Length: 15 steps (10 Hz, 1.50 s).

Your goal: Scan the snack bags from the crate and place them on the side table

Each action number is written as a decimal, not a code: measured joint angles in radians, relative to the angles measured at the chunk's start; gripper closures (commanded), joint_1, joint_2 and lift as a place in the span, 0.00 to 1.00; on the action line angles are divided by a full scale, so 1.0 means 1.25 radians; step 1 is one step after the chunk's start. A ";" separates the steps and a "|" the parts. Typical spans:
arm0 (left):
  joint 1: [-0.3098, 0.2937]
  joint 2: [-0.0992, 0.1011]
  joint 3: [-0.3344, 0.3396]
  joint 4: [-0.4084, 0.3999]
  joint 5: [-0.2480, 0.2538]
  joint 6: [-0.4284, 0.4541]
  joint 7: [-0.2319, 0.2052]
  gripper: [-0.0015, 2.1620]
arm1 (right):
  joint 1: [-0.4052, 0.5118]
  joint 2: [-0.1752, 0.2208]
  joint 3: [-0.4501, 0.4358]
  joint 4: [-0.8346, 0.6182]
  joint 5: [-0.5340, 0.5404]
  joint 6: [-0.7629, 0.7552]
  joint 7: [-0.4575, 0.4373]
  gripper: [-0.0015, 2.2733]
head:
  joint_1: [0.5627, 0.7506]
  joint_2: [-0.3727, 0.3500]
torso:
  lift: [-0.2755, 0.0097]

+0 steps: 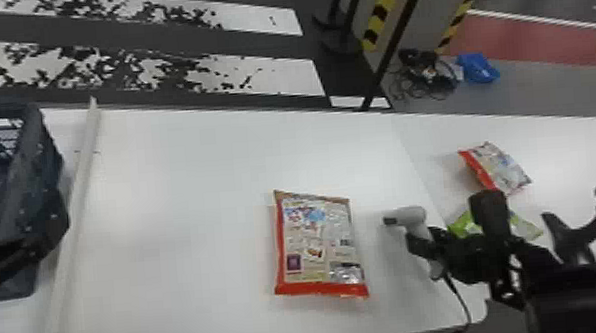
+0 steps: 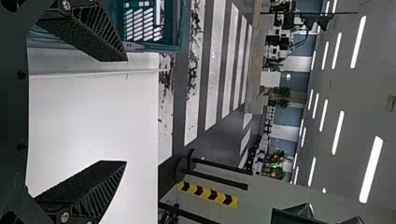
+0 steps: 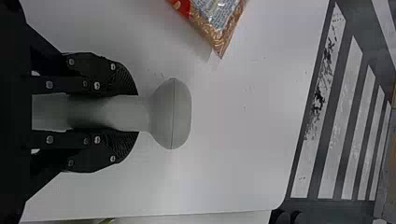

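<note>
Over on the far left, the left claw [image 1: 48,231] hangs by the crate [image 1: 37,141] with its two fingers spread and nothing between them, and a pale raised strip [image 1: 77,214] runs along the white table [image 1: 179,197] just beside the crate. Toward the middle a red-edged snack bag [image 1: 317,247] lies flat on that table, and right next to it the right claw [image 1: 425,247] has the grey scanner [image 1: 410,215] pinched by its handle. Farther right, another red-edged bag [image 1: 502,169] and a green one [image 1: 521,225], partly hidden by the arm, lie on the side table [image 1: 582,158].
</note>
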 measured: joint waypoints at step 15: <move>0.007 0.000 -0.018 -0.001 -0.022 -0.005 0.000 0.04 | 0.129 0.070 0.057 -0.363 -0.047 0.283 0.042 0.94 | 0.70 0.34 | 0.64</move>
